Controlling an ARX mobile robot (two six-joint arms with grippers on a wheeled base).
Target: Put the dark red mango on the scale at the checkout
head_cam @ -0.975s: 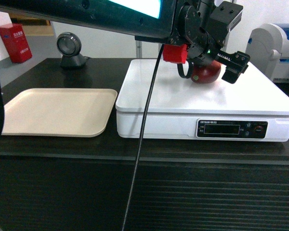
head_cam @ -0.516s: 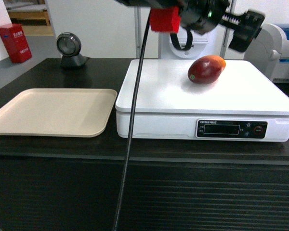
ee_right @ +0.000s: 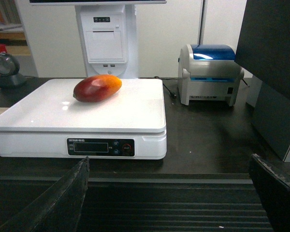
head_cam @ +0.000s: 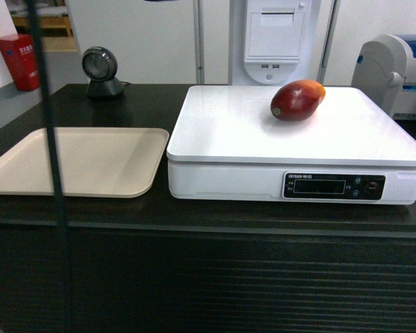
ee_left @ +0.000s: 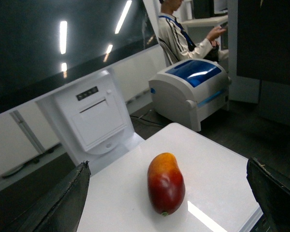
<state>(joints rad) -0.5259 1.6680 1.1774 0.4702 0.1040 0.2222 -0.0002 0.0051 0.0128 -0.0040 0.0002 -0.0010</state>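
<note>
The dark red mango (head_cam: 297, 100) lies on its side on the white scale (head_cam: 229, 132), toward the platform's back right, its orange-yellow end pointing right. The scale stands on the black checkout (head_cam: 194, 215) with its ribbed front. Neither gripper shows in the head view. In the left wrist view my left gripper (ee_left: 167, 163) is open, above and back from the mango (ee_left: 166, 183), not touching it. My right gripper (ee_right: 170, 158) is open and holds nothing, low in front of the checkout (ee_right: 208, 140), with the scale (ee_right: 48, 111) and mango (ee_right: 97, 88) ahead to its left.
A beige tray (head_cam: 76, 161) lies left of the scale. A round scanner (head_cam: 100, 71) stands at the back left and a white receipt printer (head_cam: 275, 31) behind the scale. A blue-topped printer (ee_right: 211, 72) sits right of the scale. A black cable (head_cam: 52, 173) hangs at the left.
My left gripper was open around the mango on the scale, then rose up out of the head view. The mango stayed on the platform.
</note>
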